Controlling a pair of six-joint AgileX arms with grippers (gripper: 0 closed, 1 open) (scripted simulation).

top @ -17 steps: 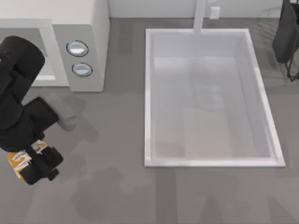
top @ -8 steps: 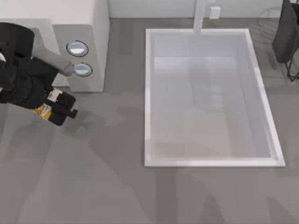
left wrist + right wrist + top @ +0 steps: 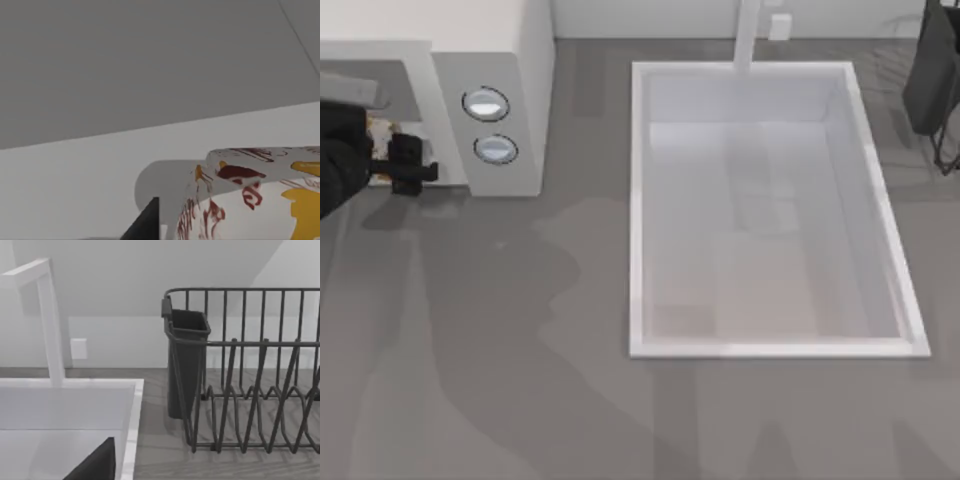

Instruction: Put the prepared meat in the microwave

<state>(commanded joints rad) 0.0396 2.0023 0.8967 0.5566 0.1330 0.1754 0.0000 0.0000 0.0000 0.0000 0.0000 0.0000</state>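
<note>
Holding the prepared meat [image 3: 380,130] pinched, left gripper [image 3: 402,162] sits at the microwave [image 3: 510,60] mouth, beside 2 knobs (right arm parked far right, one finger seen); releasing here risks it dropping onto the table

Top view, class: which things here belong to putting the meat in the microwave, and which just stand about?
In the job: left gripper, prepared meat held in it, microwave.
Standing about: sink, tap, dish rack, right arm parked out of this view.
</note>
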